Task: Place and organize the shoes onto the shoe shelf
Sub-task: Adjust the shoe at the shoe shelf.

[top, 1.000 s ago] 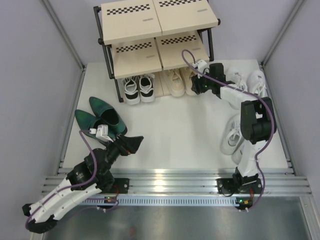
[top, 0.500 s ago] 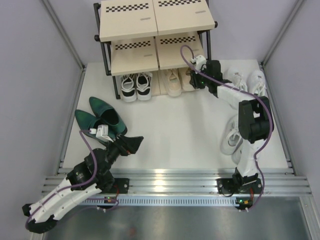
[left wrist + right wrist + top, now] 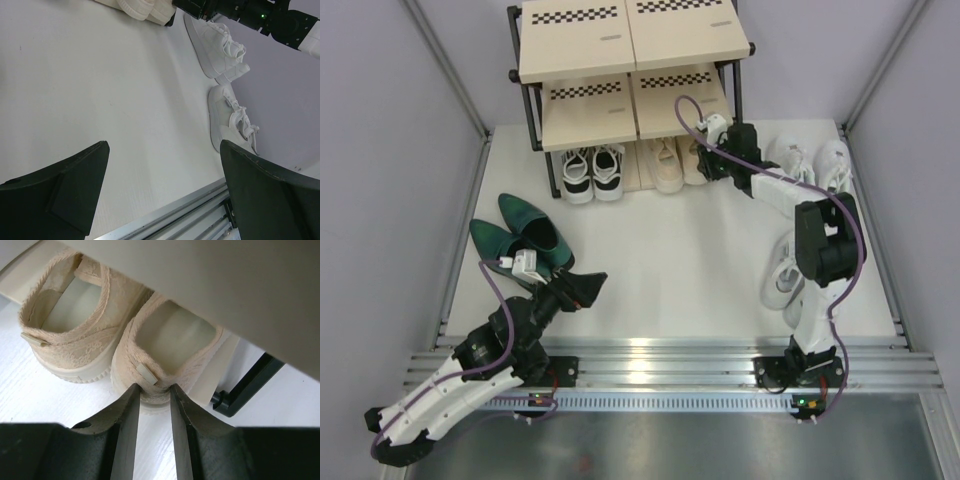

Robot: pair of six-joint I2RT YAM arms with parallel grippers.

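Right wrist view: right tool (image 3: 152,390) narrowly parted, tips against beige sneaker (image 3: 197,360) heel, seemingly pushing it under the shelf (image 3: 210,280); left tool (image 3: 162,190) released, idle.

The beige sneakers (image 3: 150,355) are covered in rough, lace-patterned cloth above smooth, matt soles. The shelf board (image 3: 225,285) is finished smooth and matt, and its frame (image 3: 247,380) is made of matt black tube. The green heeled shoes (image 3: 516,213) are finished matt. The table (image 3: 100,90) is surfaced in matt white with a fine texture. The rail (image 3: 670,365) is made of brushed, reflective metal.
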